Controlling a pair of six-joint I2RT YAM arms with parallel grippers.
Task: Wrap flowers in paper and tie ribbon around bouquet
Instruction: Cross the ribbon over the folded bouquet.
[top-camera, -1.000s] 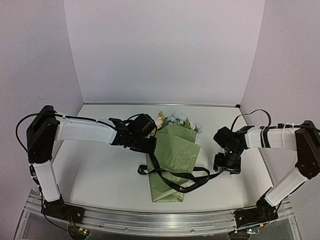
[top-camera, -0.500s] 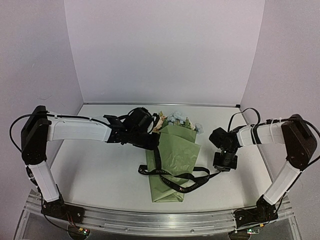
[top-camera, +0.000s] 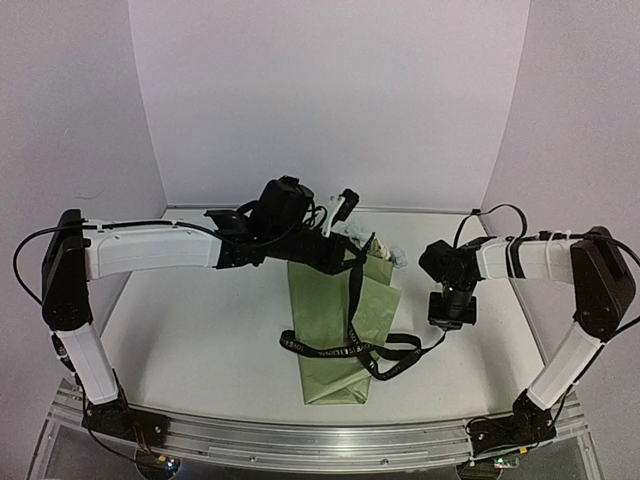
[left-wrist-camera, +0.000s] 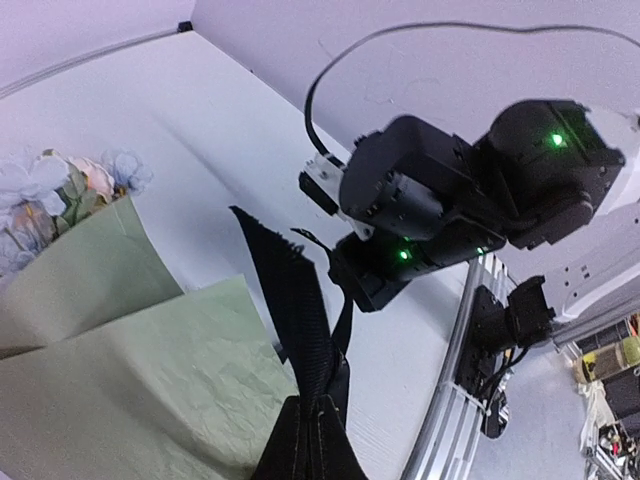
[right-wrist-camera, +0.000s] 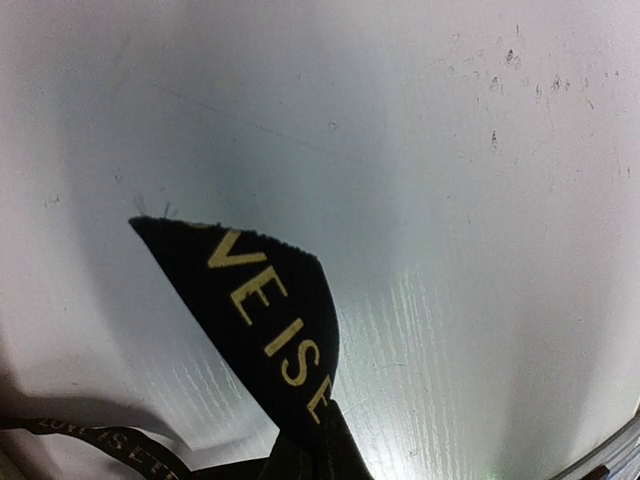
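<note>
Right gripper (top-camera: 450, 316) is pinched on one end of the ribbon (top-camera: 312, 350). Left gripper (left-wrist-camera: 312, 445) clamps the other end above the bouquet (top-camera: 325, 300), which lies on the middle of the table (top-camera: 200, 330). Risk: uneven pull drags the loop off the paper cone, or a short tail slips free.

White table (top-camera: 190, 330), pale lilac walls (top-camera: 330, 100), aluminium rail (top-camera: 300, 443) along near edge

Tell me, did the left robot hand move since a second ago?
Yes. The left gripper, shut on the ribbon, moved right and toward the table's back edge, and is now over the bouquet.
</note>
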